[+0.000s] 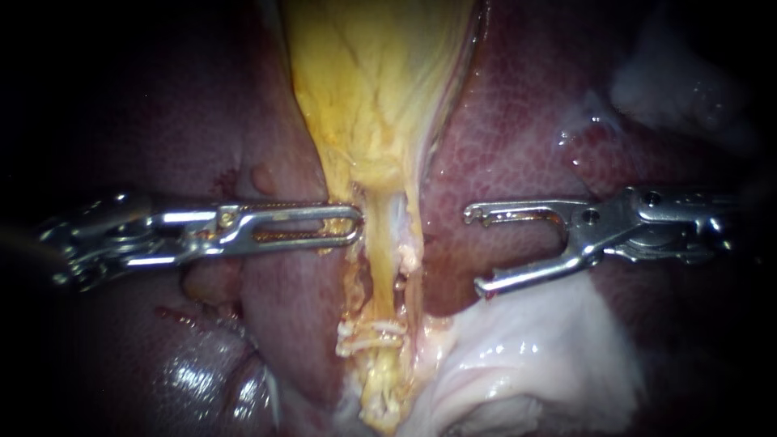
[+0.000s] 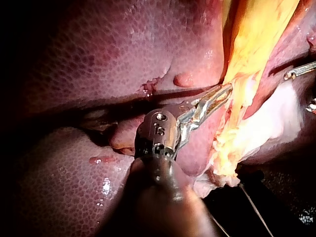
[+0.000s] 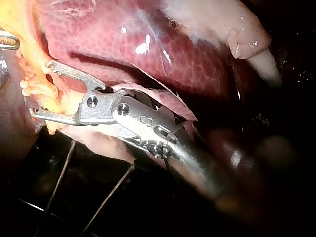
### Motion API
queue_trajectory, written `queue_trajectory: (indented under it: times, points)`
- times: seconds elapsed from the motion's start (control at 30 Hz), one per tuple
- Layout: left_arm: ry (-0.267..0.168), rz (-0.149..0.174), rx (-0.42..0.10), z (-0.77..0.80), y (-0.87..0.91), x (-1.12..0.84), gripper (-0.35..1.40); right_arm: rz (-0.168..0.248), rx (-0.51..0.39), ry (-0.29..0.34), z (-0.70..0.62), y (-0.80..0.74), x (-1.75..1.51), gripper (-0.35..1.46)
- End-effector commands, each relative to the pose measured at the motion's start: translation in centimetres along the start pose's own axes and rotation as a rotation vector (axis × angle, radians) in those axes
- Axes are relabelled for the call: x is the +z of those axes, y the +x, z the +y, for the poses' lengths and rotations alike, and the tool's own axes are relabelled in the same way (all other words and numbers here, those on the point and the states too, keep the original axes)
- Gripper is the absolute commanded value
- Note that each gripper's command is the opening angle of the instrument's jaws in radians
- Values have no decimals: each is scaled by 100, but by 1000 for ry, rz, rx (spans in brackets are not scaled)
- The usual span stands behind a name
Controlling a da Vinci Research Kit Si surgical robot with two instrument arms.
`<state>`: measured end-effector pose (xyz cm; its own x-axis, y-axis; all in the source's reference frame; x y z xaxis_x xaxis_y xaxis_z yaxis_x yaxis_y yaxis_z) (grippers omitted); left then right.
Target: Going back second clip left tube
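The tube (image 1: 380, 271) runs up and down between my 2 instruments, with pale clips (image 1: 371, 333) low on it. My right instrument (image 1: 477, 251) lies to its right, apart from it, jaws wide and empty; I judge a straight pull back is free. My left instrument (image 1: 354, 226) has its jaws together, tip at the tube's edge.

Right instrument (image 3: 42, 89): jaws spread wide, gripping nothing.
Yellow tissue (image 3: 19, 24): lumpy strand – it runs across the gap at the jaw tips.
Liver (image 3: 113, 39): glossy red, beside the upper jaw.
Pale tissue (image 3: 222, 19): beyond the liver.
Left instrument (image 3: 7, 40): a metal sliver past the strand.
Dark threads (image 3: 59, 182): under the jaws.
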<state>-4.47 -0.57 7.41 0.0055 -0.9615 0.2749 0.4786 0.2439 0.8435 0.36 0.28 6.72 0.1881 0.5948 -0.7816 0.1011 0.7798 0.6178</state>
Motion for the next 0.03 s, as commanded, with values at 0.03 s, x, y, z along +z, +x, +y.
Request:
queue_trajectory:
  times: [0.03]
  points:
    - [1,0,0,0,0,-1,-35,0,0,0,0,0,0,60]
